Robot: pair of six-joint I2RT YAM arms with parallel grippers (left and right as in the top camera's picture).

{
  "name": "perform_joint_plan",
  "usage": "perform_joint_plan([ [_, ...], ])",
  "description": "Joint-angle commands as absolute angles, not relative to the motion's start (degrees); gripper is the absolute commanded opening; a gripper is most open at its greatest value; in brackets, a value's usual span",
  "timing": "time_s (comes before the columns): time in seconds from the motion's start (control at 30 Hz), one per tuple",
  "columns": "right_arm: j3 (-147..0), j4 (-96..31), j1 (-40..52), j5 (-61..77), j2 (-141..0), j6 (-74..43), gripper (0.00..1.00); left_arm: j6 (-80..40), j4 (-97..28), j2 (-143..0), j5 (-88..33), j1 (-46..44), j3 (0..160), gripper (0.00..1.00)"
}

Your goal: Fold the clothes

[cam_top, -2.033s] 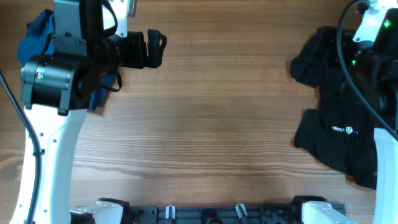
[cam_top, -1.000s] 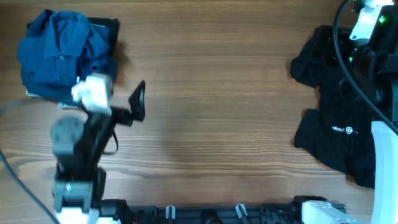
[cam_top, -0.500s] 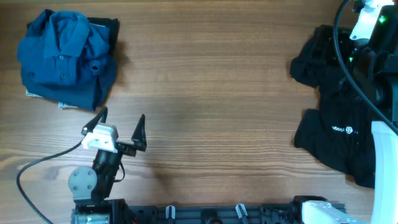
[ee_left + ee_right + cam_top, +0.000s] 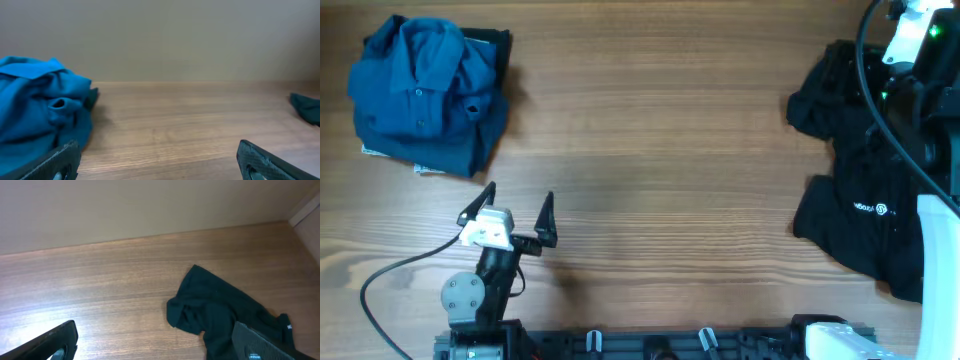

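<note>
A crumpled medium-blue collared shirt (image 4: 420, 90) lies at the back left of the table on top of a black garment (image 4: 495, 45). In the left wrist view the shirt (image 4: 40, 110) lies ahead to the left. My left gripper (image 4: 512, 213) is open and empty near the front edge, just short of the shirt; its fingers frame bare wood (image 4: 160, 165). A pile of black garments with small white print (image 4: 860, 190) lies at the right. My right arm (image 4: 920, 90) hangs over that pile. My right gripper (image 4: 160, 342) is open and empty, with black fabric (image 4: 220, 310) just ahead of its right finger.
The wooden table (image 4: 660, 150) runs between the two piles. A black cable (image 4: 390, 275) trails from the left arm at the front left. A plain wall rises behind the table (image 4: 160, 40). The arm mounts sit along the front edge (image 4: 650, 340).
My left arm has drawn back from the blue shirt pile at the back left to the front edge, open and empty. The right arm has not moved.
</note>
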State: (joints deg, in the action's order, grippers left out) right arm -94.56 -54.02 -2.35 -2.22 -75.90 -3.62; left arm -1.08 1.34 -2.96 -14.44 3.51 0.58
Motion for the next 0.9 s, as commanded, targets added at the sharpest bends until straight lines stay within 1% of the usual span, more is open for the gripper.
perform_joint_plan([
  [0.0,-95.2,-54.0,-2.6,-3.4,-76.3,-4.5,1.00,-0.5,-3.4,-0.1,-10.3,4.0,0.3,1.00],
  [0.2,-95.2,-54.0,-2.6,-3.4,-76.3,-4.5,1.00,-0.8,-3.9,-0.1,-8.3,4.0,0.3,1.00],
  [0.27,-95.2,-54.0,-2.6,-3.4,-76.3,-4.5,1.00,-3.7,-3.7,-0.2,-9.0,3.5,0.3,1.00],
  [0.87,-95.2,-54.0,-2.6,-3.4,-76.3,-4.5,1.00,-3.9,-3.6,-0.4,-9.1,3.3,0.3,1.00],
])
